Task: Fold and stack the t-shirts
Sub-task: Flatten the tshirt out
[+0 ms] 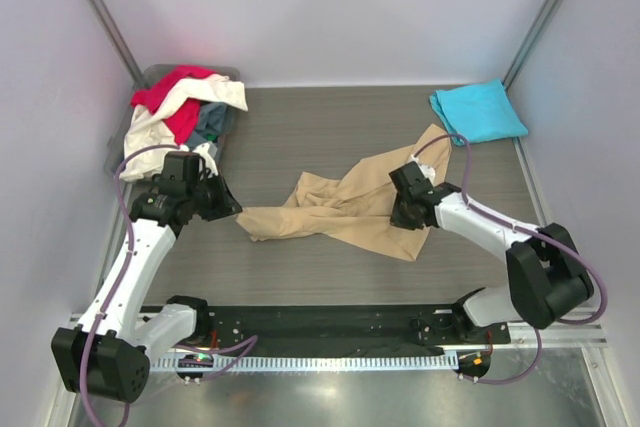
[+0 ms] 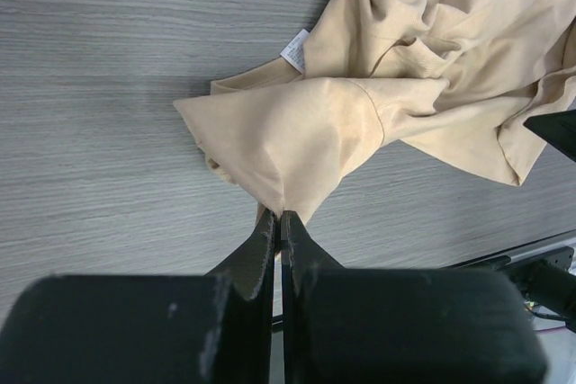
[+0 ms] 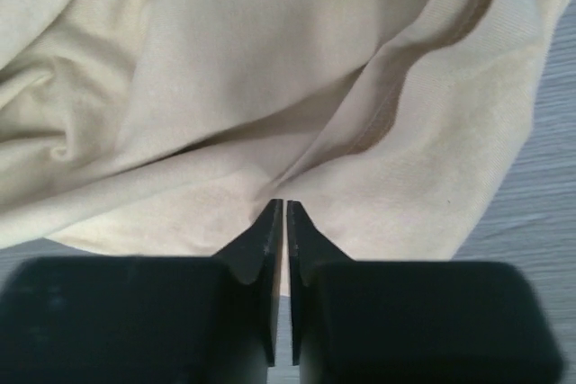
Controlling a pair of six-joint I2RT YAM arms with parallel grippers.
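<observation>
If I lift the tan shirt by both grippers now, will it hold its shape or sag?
Likely sags: the tan t-shirt lies in loose, crumpled folds. Probably light, since thin pinches at the left gripper and right gripper seem to hold it.

the left arm (image 1: 135, 257) leans forward from its base and bends inward, the left gripper (image 2: 281, 215) pinched tight on a corner of the tan t-shirt (image 1: 340, 202). the right arm (image 1: 480, 222) reaches in low from the other side, the right gripper (image 3: 284, 206) nipping the same shirt, fingers almost touching.

Robot lab cell: white panel walls (image 1: 330, 17), metal frame posts (image 1: 99, 7), mounting rail (image 1: 330, 330).
</observation>
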